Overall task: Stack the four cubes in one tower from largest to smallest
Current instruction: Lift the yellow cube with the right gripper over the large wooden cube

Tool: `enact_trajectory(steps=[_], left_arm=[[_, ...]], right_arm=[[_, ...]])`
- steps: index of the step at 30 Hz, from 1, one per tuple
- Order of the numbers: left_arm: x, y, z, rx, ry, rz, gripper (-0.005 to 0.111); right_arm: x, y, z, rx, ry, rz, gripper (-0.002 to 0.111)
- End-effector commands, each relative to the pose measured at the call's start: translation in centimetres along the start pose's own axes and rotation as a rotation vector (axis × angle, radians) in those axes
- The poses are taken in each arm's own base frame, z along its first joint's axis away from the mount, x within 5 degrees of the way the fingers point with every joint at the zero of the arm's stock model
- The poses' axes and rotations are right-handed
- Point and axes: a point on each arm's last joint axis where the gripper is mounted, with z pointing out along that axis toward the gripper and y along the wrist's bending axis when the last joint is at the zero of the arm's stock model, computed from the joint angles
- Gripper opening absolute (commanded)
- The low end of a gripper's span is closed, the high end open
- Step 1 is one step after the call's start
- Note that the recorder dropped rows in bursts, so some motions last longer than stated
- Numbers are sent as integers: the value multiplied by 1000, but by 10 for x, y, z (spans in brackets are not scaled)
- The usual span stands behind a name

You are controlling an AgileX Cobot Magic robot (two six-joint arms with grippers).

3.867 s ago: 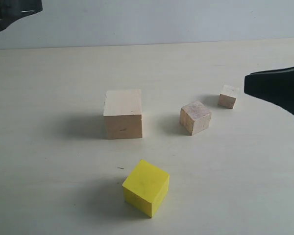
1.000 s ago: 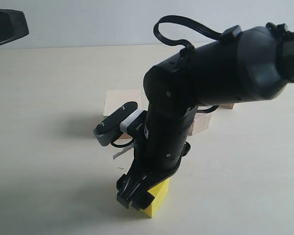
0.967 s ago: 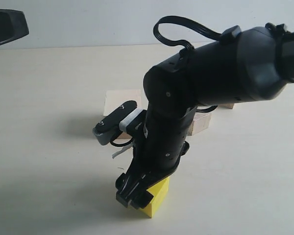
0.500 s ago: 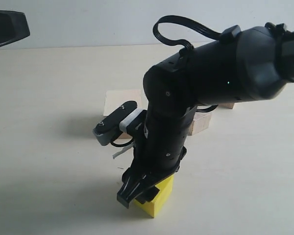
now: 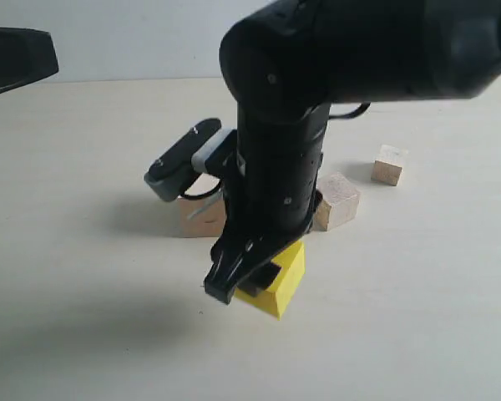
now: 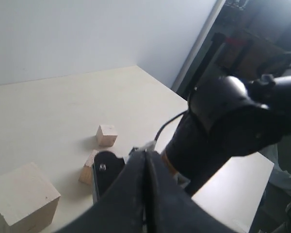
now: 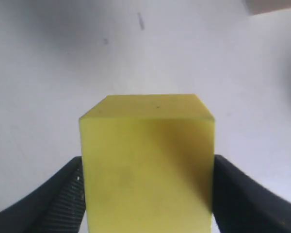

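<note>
My right gripper is shut on the bright yellow cube and holds it tilted a little above the table. In the right wrist view the yellow cube fills the space between the two black fingers. The large wood cube is mostly hidden behind the right arm; the left wrist view shows the large cube more fully. The medium wood cube and the small wood cube stand to the right. My left gripper hangs at the far left, shut and empty.
The pale table stretches to the left and front of the cubes. The bulky right arm stands over the middle of the scene. In the left wrist view the table's far edge and dark furniture lie beyond.
The right gripper has closed on the yellow cube and lifted it off the table, carrying it up and toward the wood cubes. The left gripper has shifted and turned a little.
</note>
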Motion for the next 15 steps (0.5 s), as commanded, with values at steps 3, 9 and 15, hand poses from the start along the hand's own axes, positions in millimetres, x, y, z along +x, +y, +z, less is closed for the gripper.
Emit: enact_trajectory(steps=[3, 9, 15], left_arm=[[2, -5, -1, 46, 18, -4, 0], [5, -9, -1, 96, 42, 2, 0], [6, -12, -1, 130, 58, 21, 0]], right_arm=[[4, -35, -52, 197, -47, -18, 0], [9, -80, -82, 174, -105, 46, 0], [12, -111, -97, 105, -186, -57, 0]])
